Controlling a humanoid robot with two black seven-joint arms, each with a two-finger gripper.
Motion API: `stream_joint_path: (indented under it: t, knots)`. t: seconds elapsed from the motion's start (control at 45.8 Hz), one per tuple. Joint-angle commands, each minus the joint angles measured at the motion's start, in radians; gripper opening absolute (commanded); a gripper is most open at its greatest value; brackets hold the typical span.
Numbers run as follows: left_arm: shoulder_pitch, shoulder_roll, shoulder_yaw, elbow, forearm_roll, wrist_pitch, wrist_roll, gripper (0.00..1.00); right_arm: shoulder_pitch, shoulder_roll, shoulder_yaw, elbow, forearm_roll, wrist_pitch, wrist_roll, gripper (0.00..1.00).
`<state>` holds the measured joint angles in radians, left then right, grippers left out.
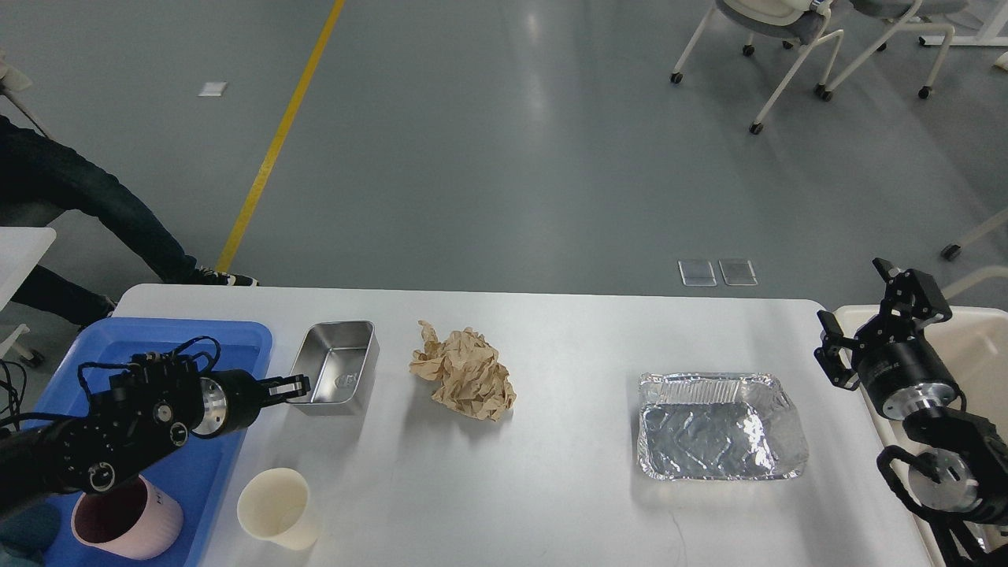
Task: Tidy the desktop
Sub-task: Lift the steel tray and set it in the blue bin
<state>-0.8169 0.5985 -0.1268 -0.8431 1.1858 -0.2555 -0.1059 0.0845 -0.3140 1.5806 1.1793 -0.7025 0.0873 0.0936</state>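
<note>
The white desktop (567, 480) holds a small steel box (337, 364), a crumpled brown paper (466, 384), a foil tray (720, 429) and a cream paper cup (277, 508). My left gripper (293, 387) is shut on the near left rim of the steel box, which is raised and tilted beside the blue tray (118, 346). A pink mug (126, 524) stands in the blue tray's near end. My right gripper (852, 295) is open and empty at the table's right edge, right of the foil tray.
A cream bin (980, 354) stands past the table's right edge, under my right arm. A person's legs (87, 205) are beyond the far left corner. Chairs (787, 47) stand far back right.
</note>
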Motion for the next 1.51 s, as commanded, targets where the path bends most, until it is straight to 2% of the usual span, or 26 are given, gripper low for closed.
stream_joint_path:
  t: [0.0, 0.218, 0.328, 0.415, 0.481, 0.634, 0.961, 1.223, 1.267, 1.311, 1.42, 1.486]
  knots:
    - [-0.093, 0.134, -0.001, -0.103, 0.0, -0.07, 0.0, 0.0, 0.004, 0.0, -0.002, 0.0, 0.0, -0.001, 0.0, 1.0]
    - [-0.284, 0.461, -0.002, -0.364, 0.0, -0.214, 0.0, 0.01, 0.006, 0.001, -0.017, 0.003, 0.0, -0.001, 0.0, 1.0]
    - [-0.346, 0.537, -0.004, -0.39, 0.0, -0.261, 0.0, 0.01, 0.008, 0.006, -0.024, 0.005, 0.0, -0.005, 0.0, 1.0]
    - [-0.354, 0.55, 0.001, -0.376, -0.002, -0.257, 0.0, 0.01, 0.006, 0.007, -0.025, 0.006, 0.0, -0.005, 0.0, 1.0]
    - [-0.332, 0.558, 0.006, -0.363, 0.002, -0.242, 0.015, 0.0, 0.006, 0.007, -0.028, 0.006, 0.0, -0.005, 0.0, 1.0]
    - [-0.194, 0.538, 0.047, -0.263, 0.003, -0.107, 0.069, 0.01, 0.006, 0.003, -0.028, 0.005, 0.0, -0.005, 0.0, 1.0]
    - [0.041, 0.396, 0.036, -0.059, -0.021, 0.036, 0.061, 0.02, 0.006, 0.0, -0.028, 0.003, 0.0, -0.005, 0.0, 1.0]
    - [0.11, 0.218, 0.041, 0.153, -0.057, 0.102, 0.063, 0.06, 0.0, -0.008, -0.028, 0.005, 0.0, -0.005, 0.0, 1.0]
    - [0.122, 0.189, 0.044, 0.185, -0.057, 0.111, 0.067, 0.1, 0.0, -0.01, -0.028, 0.005, 0.0, -0.003, 0.0, 1.0]
    - [0.128, 0.159, 0.042, 0.217, -0.057, 0.117, 0.072, 0.2, -0.002, -0.011, -0.028, 0.005, 0.0, -0.003, 0.0, 1.0]
    - [0.127, 0.121, 0.033, 0.246, -0.06, 0.121, 0.072, 0.71, -0.005, -0.013, -0.028, 0.005, 0.0, -0.003, 0.0, 1.0]
    - [0.125, 0.116, 0.027, 0.245, -0.087, 0.121, 0.072, 0.87, -0.005, -0.019, -0.028, 0.003, 0.0, -0.003, 0.0, 1.0]
